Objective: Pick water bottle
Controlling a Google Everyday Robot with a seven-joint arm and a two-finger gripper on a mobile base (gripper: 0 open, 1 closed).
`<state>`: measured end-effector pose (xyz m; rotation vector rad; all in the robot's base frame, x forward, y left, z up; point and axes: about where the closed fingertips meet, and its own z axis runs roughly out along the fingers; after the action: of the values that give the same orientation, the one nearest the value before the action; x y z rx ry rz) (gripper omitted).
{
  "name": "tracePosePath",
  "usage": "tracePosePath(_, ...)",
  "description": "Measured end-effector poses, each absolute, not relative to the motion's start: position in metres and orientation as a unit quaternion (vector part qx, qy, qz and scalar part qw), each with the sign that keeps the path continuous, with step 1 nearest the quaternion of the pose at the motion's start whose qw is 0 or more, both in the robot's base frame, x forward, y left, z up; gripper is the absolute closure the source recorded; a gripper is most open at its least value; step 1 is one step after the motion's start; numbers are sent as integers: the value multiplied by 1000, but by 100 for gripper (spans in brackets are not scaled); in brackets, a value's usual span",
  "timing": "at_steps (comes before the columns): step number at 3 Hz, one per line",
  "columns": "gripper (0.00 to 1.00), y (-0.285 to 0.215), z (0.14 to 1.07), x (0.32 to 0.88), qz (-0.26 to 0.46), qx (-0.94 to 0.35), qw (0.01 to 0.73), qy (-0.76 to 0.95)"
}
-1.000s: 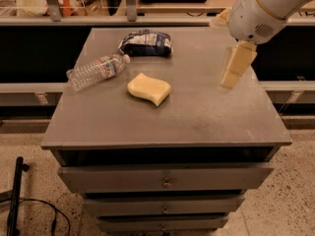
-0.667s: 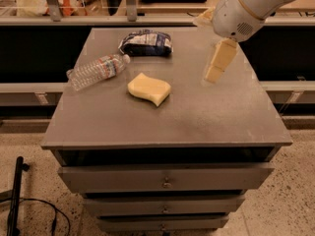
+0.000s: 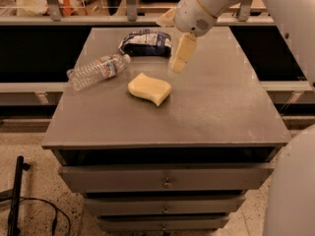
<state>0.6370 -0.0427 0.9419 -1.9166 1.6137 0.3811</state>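
Lying sideways, water bottle [image 3: 96, 72], well apart from the tool [image 3: 176, 67] beside the sponge [image 3: 150, 88] (its opening unclear).

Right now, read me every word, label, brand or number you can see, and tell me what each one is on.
No text can be read.
Water bottle, label band: red and blue print, too blurred to read.
Snack bag: white markings, too blurred to read.
Sponge, table and drawer fronts: no writing seen.
Hand, above the table between the snack bag and the sponge: no writing seen.
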Motion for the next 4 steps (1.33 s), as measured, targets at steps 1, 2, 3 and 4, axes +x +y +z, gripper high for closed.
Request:
tracePosePath(1, 0, -2, 937, 658, 156, -739, 302, 582)
tracePosePath(2, 0, 34, 931, 671, 161, -759, 310, 549)
tracePosePath(3, 0, 67, 928, 680, 169, -777, 319, 515)
tracePosePath(4, 0, 95, 919, 682, 172, -795, 304, 495)
